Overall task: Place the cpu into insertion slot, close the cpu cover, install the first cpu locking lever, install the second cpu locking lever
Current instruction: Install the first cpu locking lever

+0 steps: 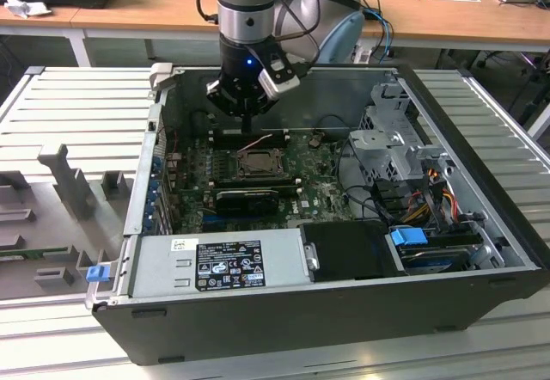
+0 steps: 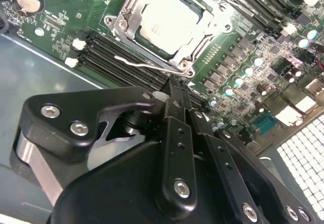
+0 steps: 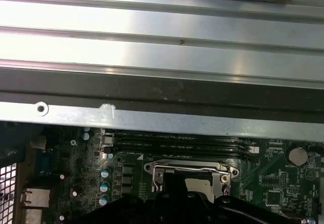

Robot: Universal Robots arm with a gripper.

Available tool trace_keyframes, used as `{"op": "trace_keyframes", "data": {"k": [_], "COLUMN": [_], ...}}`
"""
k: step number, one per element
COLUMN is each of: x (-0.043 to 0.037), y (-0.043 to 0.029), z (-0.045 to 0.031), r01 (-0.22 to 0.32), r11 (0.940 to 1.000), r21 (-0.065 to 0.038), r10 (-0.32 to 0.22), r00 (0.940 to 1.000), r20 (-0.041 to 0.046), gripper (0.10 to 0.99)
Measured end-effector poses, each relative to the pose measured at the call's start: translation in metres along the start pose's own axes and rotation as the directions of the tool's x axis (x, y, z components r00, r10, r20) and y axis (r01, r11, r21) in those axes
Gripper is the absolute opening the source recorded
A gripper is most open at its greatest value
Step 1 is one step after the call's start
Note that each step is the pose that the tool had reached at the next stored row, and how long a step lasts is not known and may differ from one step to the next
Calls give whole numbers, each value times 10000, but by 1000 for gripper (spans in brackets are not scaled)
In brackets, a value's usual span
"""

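The cpu (image 2: 169, 21) lies flat in the insertion slot (image 1: 258, 163), its pale silvery top showing in both wrist views. The cpu cover (image 2: 126, 24) lies down around the chip, framing it. A thin wire locking lever (image 2: 136, 64) runs along the socket's edge and ends right at my gripper (image 2: 172, 88). The black fingers are shut together with nothing between them. I cannot tell whether they touch the lever. In the exterior view my gripper (image 1: 247, 125) hangs just behind the socket, low inside the open computer case.
Black memory slots (image 2: 116, 57) lie between the socket and the case wall (image 3: 162, 117). A long black card (image 1: 247, 198) sits in front of the socket. The power supply (image 1: 219, 264) and drive cage (image 1: 391, 144) crowd the case's front and the exterior view's right.
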State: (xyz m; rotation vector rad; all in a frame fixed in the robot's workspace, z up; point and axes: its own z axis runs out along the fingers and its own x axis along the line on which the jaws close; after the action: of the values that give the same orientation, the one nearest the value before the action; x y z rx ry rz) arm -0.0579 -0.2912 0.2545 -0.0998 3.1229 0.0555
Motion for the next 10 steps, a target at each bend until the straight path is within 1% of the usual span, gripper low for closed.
{"op": "trace_keyframes", "data": {"k": [10], "x": [-114], "y": [-5], "z": [8], "r01": [0], "r11": [10000], "r21": [3], "r10": [0], "r00": [10000], "r20": [-1], "gripper": [106]}}
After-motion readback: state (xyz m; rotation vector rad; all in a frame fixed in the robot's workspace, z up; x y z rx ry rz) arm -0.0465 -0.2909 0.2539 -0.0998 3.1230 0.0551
